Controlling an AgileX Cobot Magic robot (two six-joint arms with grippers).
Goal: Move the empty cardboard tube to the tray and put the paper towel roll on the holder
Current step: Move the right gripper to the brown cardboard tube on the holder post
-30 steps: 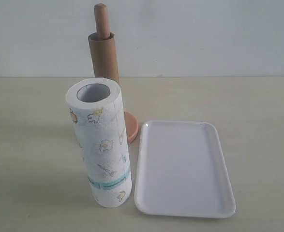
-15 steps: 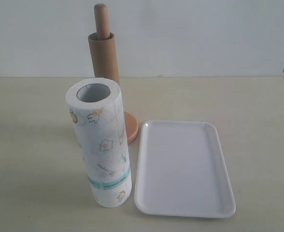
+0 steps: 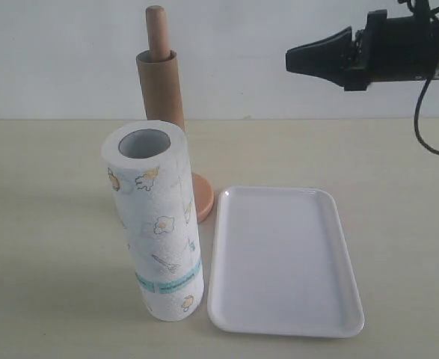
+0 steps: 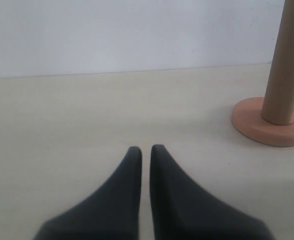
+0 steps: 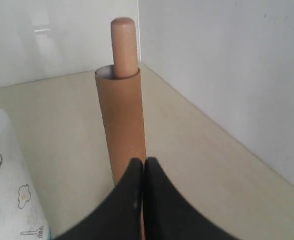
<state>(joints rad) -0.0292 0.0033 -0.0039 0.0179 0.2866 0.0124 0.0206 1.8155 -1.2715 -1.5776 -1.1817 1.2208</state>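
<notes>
The empty cardboard tube (image 3: 161, 90) stands upright, slipped over the holder's pole (image 3: 155, 28), whose rounded top sticks out above it. The holder's disc base (image 3: 204, 199) shows behind the paper towel roll (image 3: 156, 224), which stands upright on the table just left of the white tray (image 3: 283, 258). My right gripper (image 3: 290, 58) hangs high at the right, shut and empty, pointing at the tube (image 5: 120, 120) with the pole top (image 5: 124, 45) beyond. My left gripper (image 4: 145, 149) sits well above the table, its jaws together with nothing between them, well apart from the tube (image 4: 287, 65) and base (image 4: 269, 122).
A white wall runs behind the table. The right arm's black cable (image 3: 428, 127) loops down at the far right. The roll's edge (image 5: 6, 190) lies close beside the right gripper's line toward the tube. The tray holds nothing.
The right arm has come into the exterior view from the right edge and moved left at tube-top height. The tube, roll, holder and tray have not moved.
</notes>
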